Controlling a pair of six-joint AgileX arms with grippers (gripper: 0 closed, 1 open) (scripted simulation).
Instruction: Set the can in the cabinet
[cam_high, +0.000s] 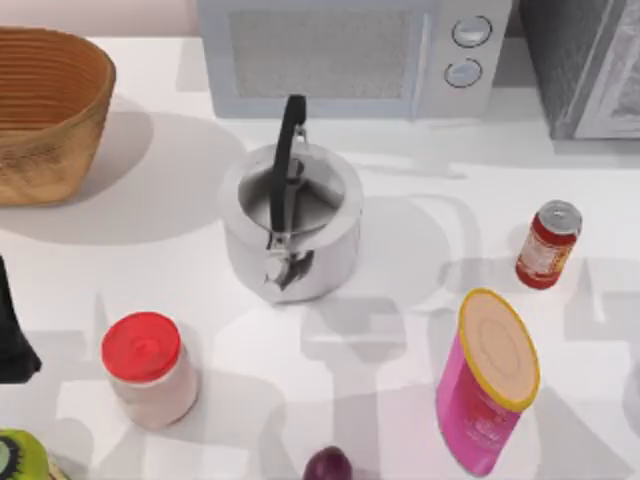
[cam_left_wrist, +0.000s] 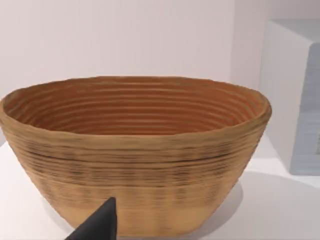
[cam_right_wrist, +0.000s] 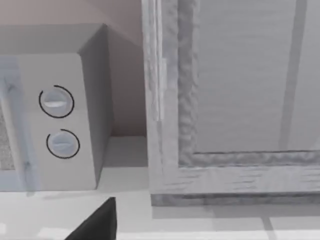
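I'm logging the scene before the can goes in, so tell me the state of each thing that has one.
can: upright on the table, free of both grippers
cabinet: door shut
kettle: upright, lid on, handle up
microwave: door shut
red-lidded jar: upright, lid on
pink canister: upright, capped

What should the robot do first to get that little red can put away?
Probably bring the right hand over to the can and grasp it: the can stands free on the table's right side, and the cabinet at the back right looks closed.
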